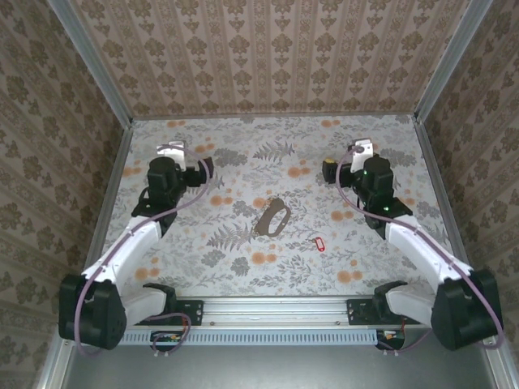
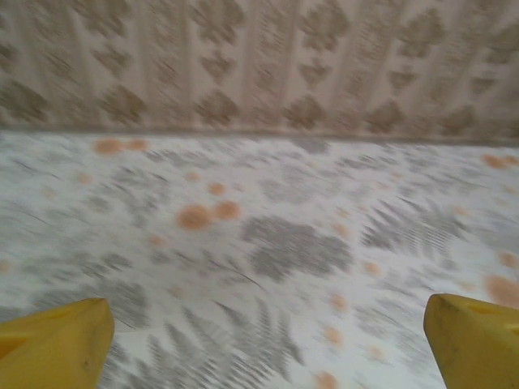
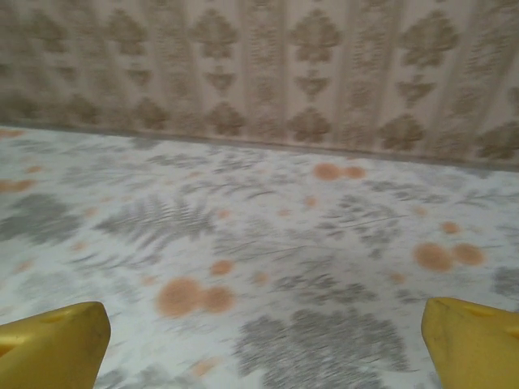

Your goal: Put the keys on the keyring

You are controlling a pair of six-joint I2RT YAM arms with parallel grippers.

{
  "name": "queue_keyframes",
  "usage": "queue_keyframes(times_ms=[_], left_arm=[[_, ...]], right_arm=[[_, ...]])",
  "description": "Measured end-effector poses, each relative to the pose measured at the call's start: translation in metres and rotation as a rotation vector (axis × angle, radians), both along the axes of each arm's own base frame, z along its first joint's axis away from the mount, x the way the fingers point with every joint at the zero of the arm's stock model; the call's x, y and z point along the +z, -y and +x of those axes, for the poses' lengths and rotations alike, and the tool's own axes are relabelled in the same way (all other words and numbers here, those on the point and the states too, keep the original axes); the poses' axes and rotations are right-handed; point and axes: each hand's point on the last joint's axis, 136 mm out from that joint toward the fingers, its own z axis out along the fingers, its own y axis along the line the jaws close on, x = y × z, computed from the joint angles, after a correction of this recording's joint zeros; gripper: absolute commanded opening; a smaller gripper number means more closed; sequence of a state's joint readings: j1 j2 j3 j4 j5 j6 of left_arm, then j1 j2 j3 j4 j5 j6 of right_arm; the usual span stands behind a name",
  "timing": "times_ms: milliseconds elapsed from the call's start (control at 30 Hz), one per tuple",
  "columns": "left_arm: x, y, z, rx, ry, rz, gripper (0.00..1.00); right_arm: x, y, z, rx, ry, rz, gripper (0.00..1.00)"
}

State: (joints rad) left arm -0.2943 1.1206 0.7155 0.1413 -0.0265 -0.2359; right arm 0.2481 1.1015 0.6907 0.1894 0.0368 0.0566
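The keyring [image 1: 272, 216], an oval loop of dull grey-brown metal, lies flat near the middle of the floral table. The keys [image 1: 319, 243], one tiny red piece, lie a little to its right and nearer the arms, apart from it. My left gripper [image 1: 206, 170] hovers at the back left, pointing right, well away from both. My right gripper [image 1: 330, 170] hovers at the back right, pointing left. In the left wrist view the yellow pads [image 2: 53, 347] stand wide apart over bare table, so the left gripper [image 2: 263, 356] is open. The right gripper [image 3: 263, 356] is open too, its pads [image 3: 474, 344] far apart and holding nothing.
Patterned walls [image 1: 268, 57] close the table on the back and both sides. A metal rail [image 1: 276, 312] with the arm bases runs along the near edge. Purple cables [image 1: 182, 207] hang along both arms.
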Motion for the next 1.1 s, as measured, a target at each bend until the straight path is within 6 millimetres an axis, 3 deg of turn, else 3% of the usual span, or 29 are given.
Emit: queue_keyframes(times_ms=[200, 300, 367, 400, 567, 767, 867, 967, 1100], left_arm=[[-0.051, 0.023, -0.047, -0.108, -0.231, -0.117, 1.00], [-0.066, 0.037, -0.070, -0.172, -0.302, -0.128, 0.99], [-0.068, 0.049, -0.081, -0.219, -0.324, -0.118, 0.97], [-0.068, 0.055, -0.086, -0.243, -0.329, -0.116, 0.97], [-0.071, 0.066, -0.091, -0.288, -0.351, -0.129, 0.97], [-0.082, 0.081, -0.097, -0.346, -0.392, -0.125, 0.97], [-0.080, 0.084, -0.097, -0.357, -0.387, -0.131, 0.98], [-0.078, 0.087, -0.095, -0.367, -0.378, -0.138, 0.98], [-0.074, 0.091, -0.093, -0.383, -0.366, -0.149, 0.98]], right_arm=[[-0.014, -0.090, -0.079, 0.393, -0.113, 0.084, 1.00], [-0.038, -0.112, -0.099, 0.490, -0.210, 0.096, 0.89], [-0.057, -0.114, -0.102, 0.494, -0.276, 0.086, 0.77], [-0.067, -0.114, -0.100, 0.489, -0.307, 0.077, 0.71], [-0.104, -0.122, -0.069, 0.474, -0.464, 0.033, 0.65], [-0.104, -0.122, -0.008, 0.495, -0.521, 0.077, 0.65], [-0.112, -0.122, 0.012, 0.515, -0.554, 0.118, 0.65], [-0.132, -0.126, 0.018, 0.543, -0.622, 0.149, 0.63], [-0.158, -0.135, 0.013, 0.583, -0.713, 0.168, 0.62]])
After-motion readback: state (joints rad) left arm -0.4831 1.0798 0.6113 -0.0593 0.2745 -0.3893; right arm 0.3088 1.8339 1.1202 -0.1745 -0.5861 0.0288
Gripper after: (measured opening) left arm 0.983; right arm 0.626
